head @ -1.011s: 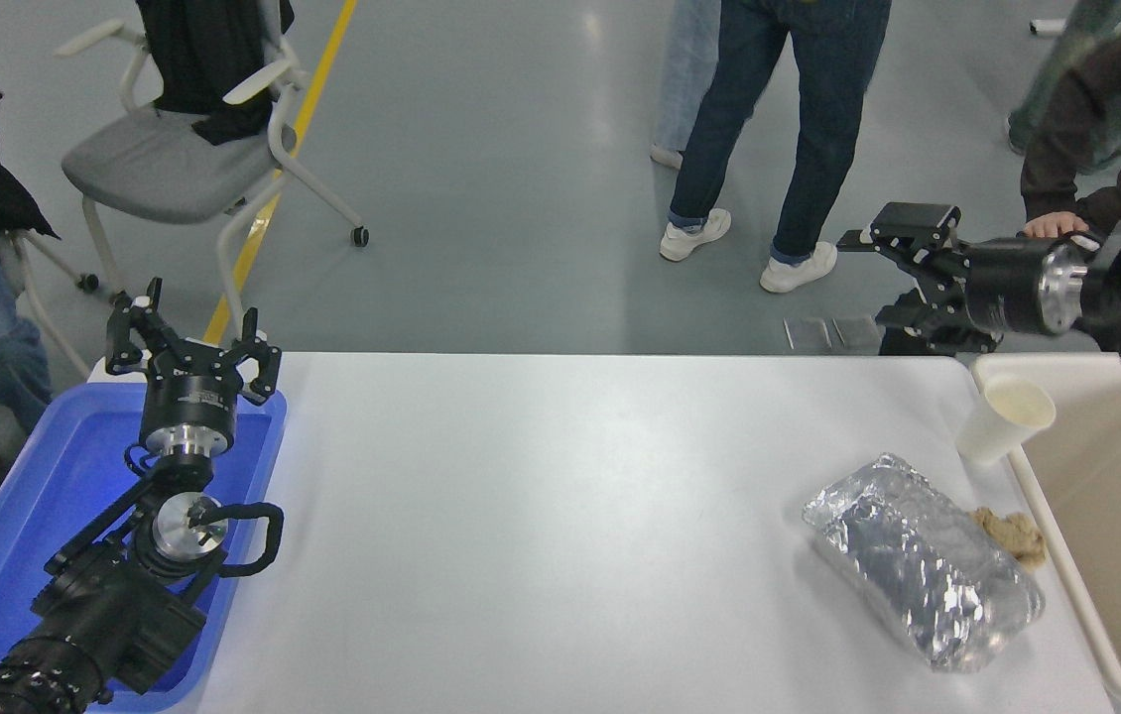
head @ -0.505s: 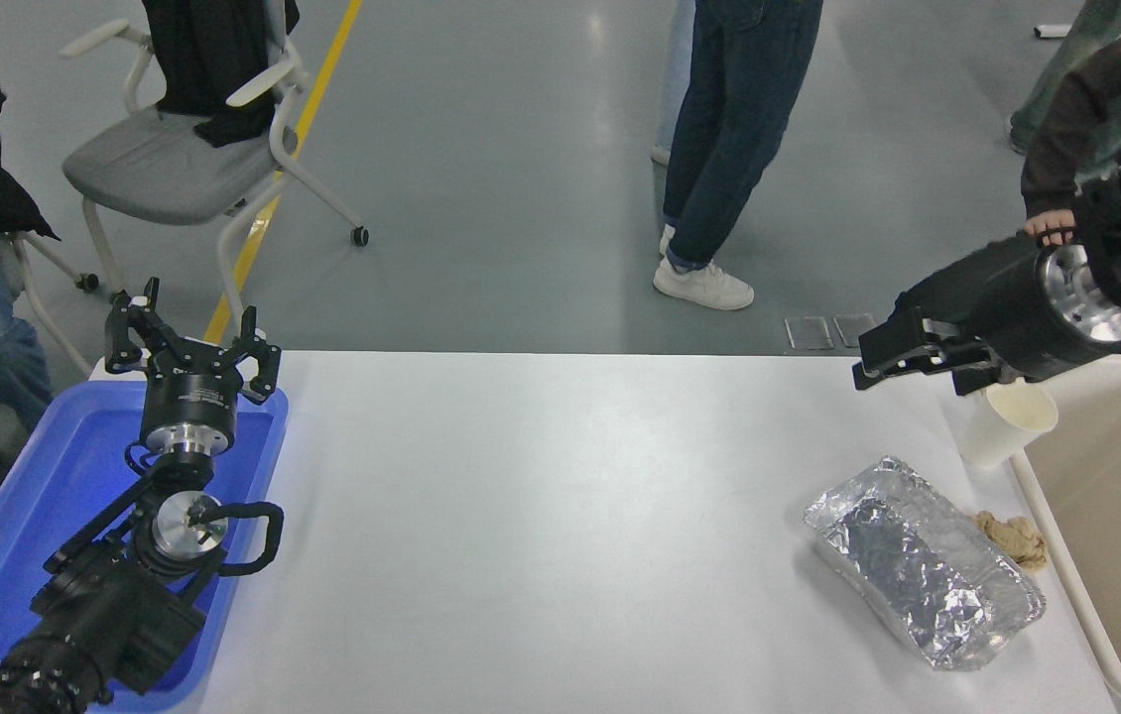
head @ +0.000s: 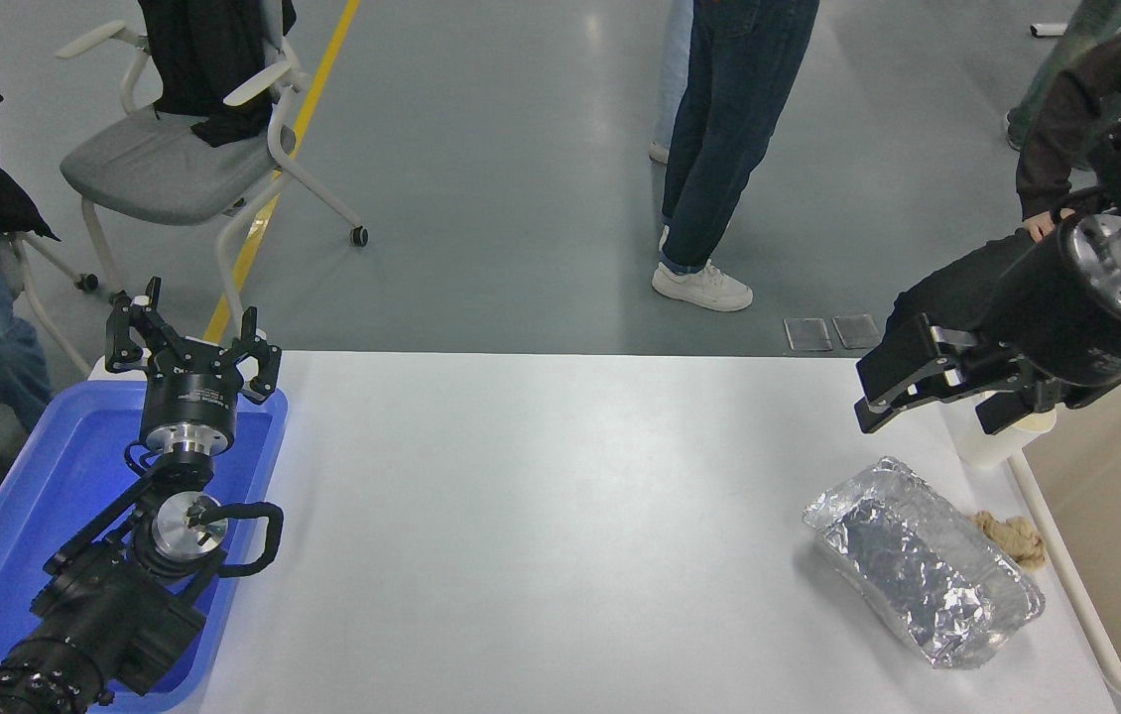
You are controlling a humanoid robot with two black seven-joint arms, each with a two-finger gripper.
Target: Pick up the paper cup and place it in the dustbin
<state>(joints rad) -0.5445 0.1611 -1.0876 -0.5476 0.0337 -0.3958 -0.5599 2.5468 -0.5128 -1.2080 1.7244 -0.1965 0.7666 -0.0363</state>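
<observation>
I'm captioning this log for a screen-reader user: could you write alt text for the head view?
The right gripper, open, reaches over a white paper cup beside a beige dustbin at the table's right end. Nearer lie a foil tray and a brown paper wad; the left gripper is parked above a blue tray.

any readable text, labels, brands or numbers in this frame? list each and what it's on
None can be read.
Left gripper: a small pale label on its black body, too small and blurred to read.
Paper cup, dustbin, foil tray, blue tray, table: no print visible.
Right gripper: no markings visible.
Floor: a yellow line, with no lettering.
</observation>
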